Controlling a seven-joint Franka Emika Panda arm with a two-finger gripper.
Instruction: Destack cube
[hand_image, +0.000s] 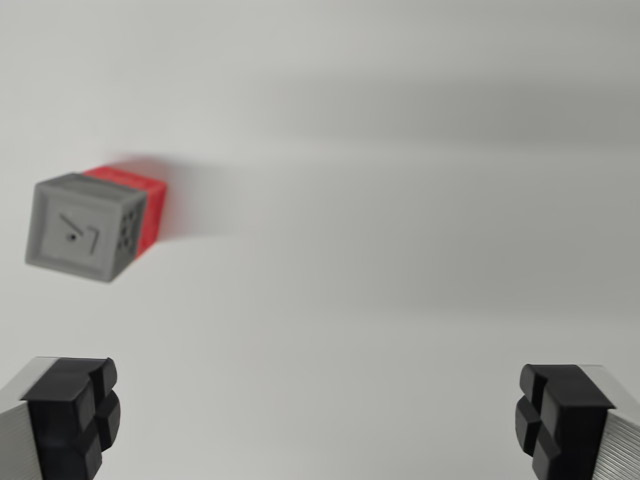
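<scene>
1. Cube stack first, since it is all the task concerns: in the wrist view I see a grey plastic cube with an engraved top face (78, 228) sitting on a red plastic cube (148, 205), of which only a strip of top edge and one side show past the grey one. The pair stands on a plain white tabletop (400, 280), toward the wrist view's left and a little above the middle.

2. The grey cube looks squarely seated on the red one, touching it, so nothing has been lifted off yet; I judge the destacking has not begun.

3. My gripper (320, 415) is spread wide, with one black rubber-padded fingertip (75, 410) in the lower left corner and the other in the lower right, and nothing but bare table between them. It holds nothing.

4. The stack lies well outside that gap, above the left pad in the wrist view (so closing now would catch only air). I read the wide spread as readiness to straddle the grey cube.

5. The picture is soft and slightly smeared, so I cannot tell how high the fingers hang above the table.

6. By my judgement the next move calls for centring the grey cube between the pads, gripping it alone and leaving the red one undisturbed.
</scene>
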